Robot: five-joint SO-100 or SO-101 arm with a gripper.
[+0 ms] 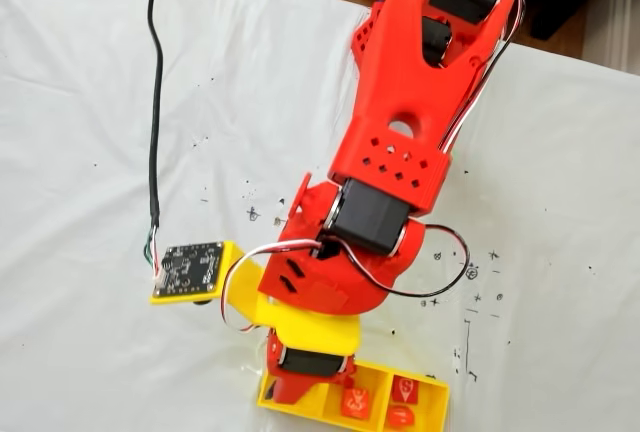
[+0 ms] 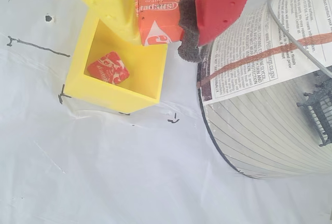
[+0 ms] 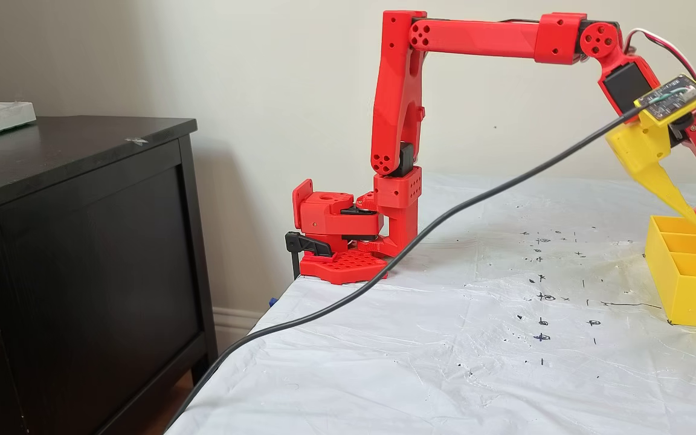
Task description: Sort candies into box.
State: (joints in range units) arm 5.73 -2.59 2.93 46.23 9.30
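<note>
The gripper pinches one orange candy between its yellow finger and the red finger's dark foam pad, right over the yellow box at its long wall. The wrist view shows one red candy with white markings lying flat on the box floor below the held piece. In a fixed view from above, the box holds three more pieces: one marked red candy in the middle compartment, and in the end compartment another marked one with a plain orange-red one beside it; the arm hides the third compartment. That makes four candies counted in the box, one held. Just beside the box in the wrist view stands a clear round container with a printed label. In the side fixed view a black cable crosses in front of the arm, well clear of the box.
</note>
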